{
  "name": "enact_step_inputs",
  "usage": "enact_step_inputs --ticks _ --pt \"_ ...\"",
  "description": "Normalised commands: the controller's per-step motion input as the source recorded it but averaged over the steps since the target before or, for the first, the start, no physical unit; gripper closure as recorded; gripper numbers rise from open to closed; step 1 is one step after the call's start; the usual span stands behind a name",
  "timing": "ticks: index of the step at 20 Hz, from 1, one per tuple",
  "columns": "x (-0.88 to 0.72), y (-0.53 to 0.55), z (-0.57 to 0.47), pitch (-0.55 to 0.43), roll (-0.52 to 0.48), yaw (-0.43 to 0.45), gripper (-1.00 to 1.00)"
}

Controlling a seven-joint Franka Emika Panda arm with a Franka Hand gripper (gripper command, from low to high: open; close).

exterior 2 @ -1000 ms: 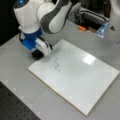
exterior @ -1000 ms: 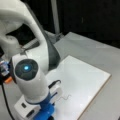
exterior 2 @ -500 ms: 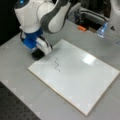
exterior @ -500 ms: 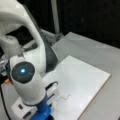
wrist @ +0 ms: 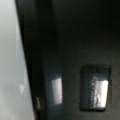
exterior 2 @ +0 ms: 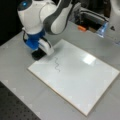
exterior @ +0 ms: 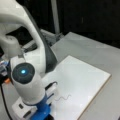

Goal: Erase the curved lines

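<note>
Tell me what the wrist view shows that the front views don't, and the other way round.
Only the wrist view shows two dark rectangular pads close up against a dark surface. Only the front views show the curve lines intact on the whiteboard, the gripper low at the board's near corner beside them, and an orange item behind. Both share a pale surface; in the wrist view it lies at the left edge.

thin dark grey curve lines (exterior 2: 57,64) on white board (exterior 2: 82,82), arm (exterior 2: 40,15) white w/ blue.
</note>
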Motion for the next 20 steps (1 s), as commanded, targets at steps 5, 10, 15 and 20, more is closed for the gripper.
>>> enact_step_inputs --ticks 5,10,15,20 --pt "-0.19 0.03 -0.07 -0.236 0.042 -0.011 -1.0" --pt "-0.16 -0.08 -0.01 -0.201 0.056 0.035 -1.0" --pt "-0.11 -0.09 -0.04 -0.206 0.058 0.045 -1.0" --pt "-0.06 -0.03 -0.1 -0.196 0.086 0.007 -1.0"
